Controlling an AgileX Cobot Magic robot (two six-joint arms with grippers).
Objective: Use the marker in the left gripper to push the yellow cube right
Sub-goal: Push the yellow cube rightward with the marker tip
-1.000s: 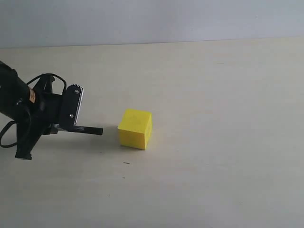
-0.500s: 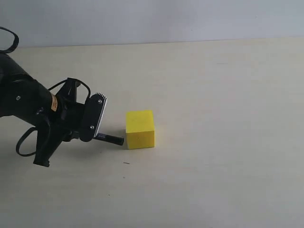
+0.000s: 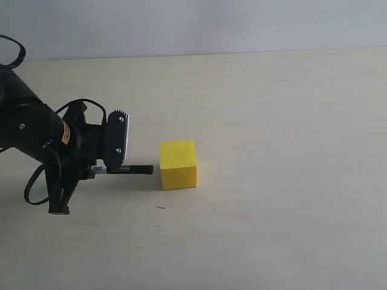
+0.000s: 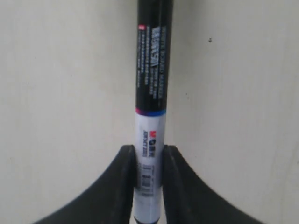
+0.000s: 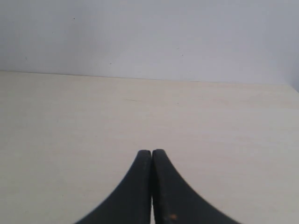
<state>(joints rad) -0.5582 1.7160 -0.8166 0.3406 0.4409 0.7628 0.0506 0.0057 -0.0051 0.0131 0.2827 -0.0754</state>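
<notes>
The yellow cube sits on the pale table, left of the middle. My left gripper is to the cube's left, shut on the marker. The marker lies level and its black end points at the cube's lower left face, with a small gap between them. In the left wrist view the fingers clamp the marker's white barrel at my left gripper; its far tip runs out of view and the cube does not show. My right gripper is shut on nothing and does not appear in the exterior view.
A pale wall rises behind the table's far edge. Black cables loop beside the left arm. The right wrist view shows only bare tabletop and wall.
The left arm swung right and the marker tip met the cube, which slid right and turned slightly. Since half a second ago the gripper has drawn back left and the cube has stayed put.
</notes>
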